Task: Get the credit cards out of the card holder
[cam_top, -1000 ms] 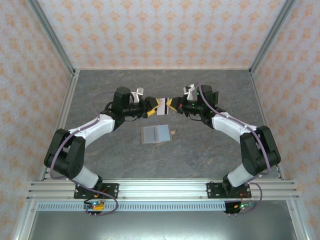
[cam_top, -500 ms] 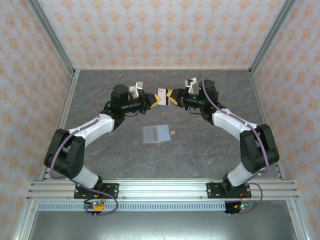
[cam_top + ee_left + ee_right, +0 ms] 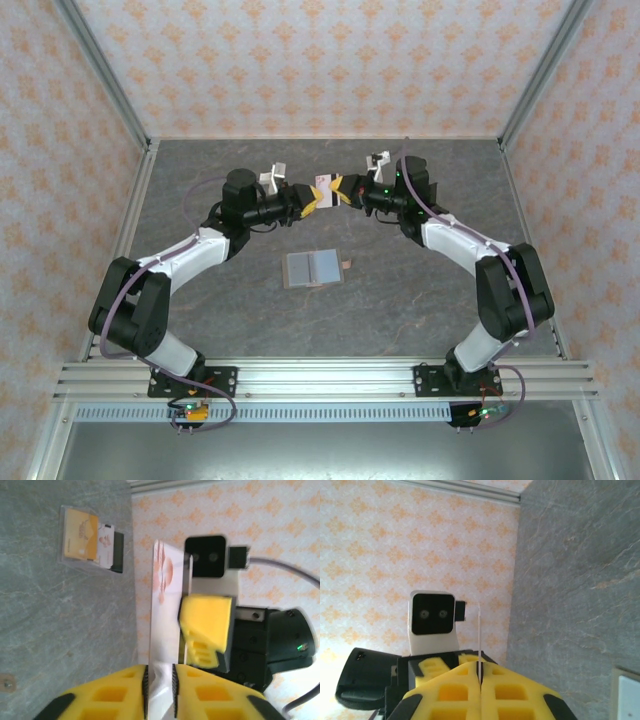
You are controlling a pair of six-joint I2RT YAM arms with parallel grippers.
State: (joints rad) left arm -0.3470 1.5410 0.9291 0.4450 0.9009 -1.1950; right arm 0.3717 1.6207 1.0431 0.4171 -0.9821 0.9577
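The flat, square tan card holder (image 3: pixel 313 269) with grey-blue inner panels is laid open on the grey stone-patterned table (image 3: pixel 420 290), near the middle, between the two arms and apart from both grippers. A small tan tab (image 3: pixel 346 263) is seen at its right edge.

Both arms are raised above the far half of the table, with their grippers brought tip to tip. A thin white plastic card (image 3: pixel 165 580) with a pale orange print is held in the air between them.

The right gripper (image 3: pixel 480 680) is clenched on the card: in the right wrist view its yellow fingers are pressed together, and the card is seen edge-on as a thin line rising from between them.

The left gripper (image 3: pixel 160 680) is slightly released. In the left wrist view a narrow gap is seen between its yellow fingers, and the near end of the card is lodged at a slant in that gap.

In the left wrist view a clear card (image 3: pixel 87 540) case, orange and white with a dark end, is seen lying flat on the table beyond the grippers
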